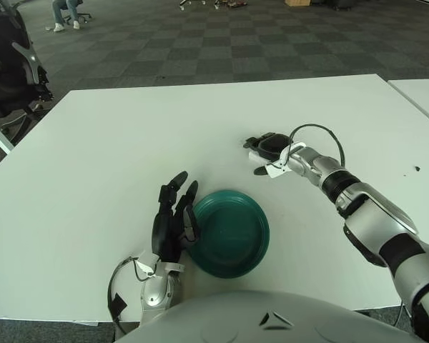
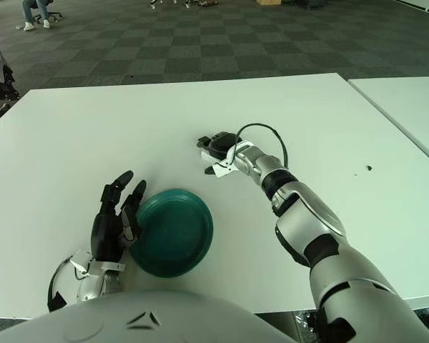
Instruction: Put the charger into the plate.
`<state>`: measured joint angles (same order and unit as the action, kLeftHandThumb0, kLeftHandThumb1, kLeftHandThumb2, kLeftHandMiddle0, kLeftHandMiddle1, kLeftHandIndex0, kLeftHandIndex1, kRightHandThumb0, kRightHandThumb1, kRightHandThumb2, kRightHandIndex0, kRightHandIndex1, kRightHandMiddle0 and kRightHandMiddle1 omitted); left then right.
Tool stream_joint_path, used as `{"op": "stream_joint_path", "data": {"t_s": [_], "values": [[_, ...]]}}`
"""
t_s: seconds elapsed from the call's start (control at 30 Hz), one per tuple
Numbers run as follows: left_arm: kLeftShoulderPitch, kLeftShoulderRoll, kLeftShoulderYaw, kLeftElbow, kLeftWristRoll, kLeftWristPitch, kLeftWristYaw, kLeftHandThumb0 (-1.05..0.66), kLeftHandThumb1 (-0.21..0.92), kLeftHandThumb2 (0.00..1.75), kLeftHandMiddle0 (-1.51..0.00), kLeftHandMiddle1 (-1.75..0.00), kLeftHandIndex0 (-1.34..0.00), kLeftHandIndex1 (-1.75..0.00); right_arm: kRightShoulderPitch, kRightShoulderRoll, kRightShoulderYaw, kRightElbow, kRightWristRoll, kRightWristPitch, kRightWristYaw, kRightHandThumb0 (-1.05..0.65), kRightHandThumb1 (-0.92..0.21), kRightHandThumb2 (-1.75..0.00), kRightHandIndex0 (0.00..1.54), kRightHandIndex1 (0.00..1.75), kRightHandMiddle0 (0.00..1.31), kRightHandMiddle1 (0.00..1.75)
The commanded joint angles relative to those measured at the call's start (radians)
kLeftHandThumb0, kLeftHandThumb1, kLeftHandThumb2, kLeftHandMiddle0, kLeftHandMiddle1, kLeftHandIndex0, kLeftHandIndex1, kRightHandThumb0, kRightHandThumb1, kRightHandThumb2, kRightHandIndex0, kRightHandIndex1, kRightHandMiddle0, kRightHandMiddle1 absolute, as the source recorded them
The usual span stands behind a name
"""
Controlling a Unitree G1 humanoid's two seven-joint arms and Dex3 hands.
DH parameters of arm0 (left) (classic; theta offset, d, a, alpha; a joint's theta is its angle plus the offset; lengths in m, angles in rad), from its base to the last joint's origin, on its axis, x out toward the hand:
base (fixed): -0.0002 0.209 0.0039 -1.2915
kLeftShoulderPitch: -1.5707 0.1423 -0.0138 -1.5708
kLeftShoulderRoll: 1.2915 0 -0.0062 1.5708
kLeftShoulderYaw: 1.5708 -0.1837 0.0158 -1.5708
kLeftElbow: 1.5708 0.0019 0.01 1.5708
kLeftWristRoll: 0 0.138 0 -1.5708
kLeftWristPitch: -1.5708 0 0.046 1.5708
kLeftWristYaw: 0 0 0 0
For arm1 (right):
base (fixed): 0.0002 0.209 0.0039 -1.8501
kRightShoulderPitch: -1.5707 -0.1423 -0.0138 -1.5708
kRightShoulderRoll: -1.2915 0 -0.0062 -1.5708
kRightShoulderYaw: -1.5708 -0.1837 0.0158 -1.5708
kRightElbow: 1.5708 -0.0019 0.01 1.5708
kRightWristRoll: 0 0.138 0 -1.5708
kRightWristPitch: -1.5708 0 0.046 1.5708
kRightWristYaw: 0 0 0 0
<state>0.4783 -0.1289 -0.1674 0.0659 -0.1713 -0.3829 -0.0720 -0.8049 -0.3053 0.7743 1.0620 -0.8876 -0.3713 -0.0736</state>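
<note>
Right now, my readout from the head camera:

Right hand: my right hand (image 1: 269, 153) is stretched out over the middle of the white counter (image 1: 129, 143), its dark fingers (image 1: 259, 170) curled down over something small.
Charger: I take the white corner showing under the right hand's fingers to be the charger (image 1: 277, 168); most of it is hidden, and I cannot tell whether it is lifted or lying on the counter.
Grip: closed around the charger, as far as I can see.
Plate: the dark green plate (image 1: 230, 232) sits at the near edge of the counter, nearer to me than the right hand and clearly apart from it.
Left hand: my left hand (image 1: 173, 220) shows just beside the plate's left rim, fingers spread and pointing away from me, holding nothing.
Cable: a thin dark cable (image 1: 316, 130) loops above the right wrist.
</note>
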Motion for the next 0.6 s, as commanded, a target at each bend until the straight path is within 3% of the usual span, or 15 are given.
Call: {"op": "stream_joint_path", "data": {"t_s": [0.0, 0.13, 0.33, 0.57], "values": [[-0.034, -0.047, 0.005, 0.112, -0.017, 0.018, -0.002, -0.96, 0.92, 0.92, -0.57, -0.02, -0.13, -0.91, 0.053, -0.008, 0.015, 0.048, -0.020, 0.001, -0.035, -0.83, -0.92, -0.63, 0.42, 1.58, 0.10, 1.42], [-0.034, -0.045, 0.005, 0.113, -0.015, 0.017, -0.004, -0.96, 0.92, 0.92, -0.57, -0.02, -0.12, -0.91, 0.055, -0.006, 0.015, 0.064, -0.016, -0.014, -0.086, -0.79, -0.92, -0.62, 0.53, 1.71, 0.17, 1.53], [-0.034, -0.044, 0.004, 0.113, -0.014, 0.017, -0.006, -0.97, 0.92, 0.92, -0.57, -0.02, -0.12, -0.91, 0.058, 0.000, 0.006, 0.089, -0.005, -0.036, -0.156, -0.74, -0.92, -0.63, 0.67, 1.74, 0.25, 1.68], [-0.036, -0.043, 0.008, 0.113, -0.016, 0.025, -0.004, -0.97, 0.92, 0.92, -0.58, -0.02, -0.11, -0.90, 0.063, 0.000, -0.001, 0.123, -0.002, -0.067, -0.268, -0.72, -0.92, -0.66, 0.76, 1.75, 0.39, 1.74]]}}
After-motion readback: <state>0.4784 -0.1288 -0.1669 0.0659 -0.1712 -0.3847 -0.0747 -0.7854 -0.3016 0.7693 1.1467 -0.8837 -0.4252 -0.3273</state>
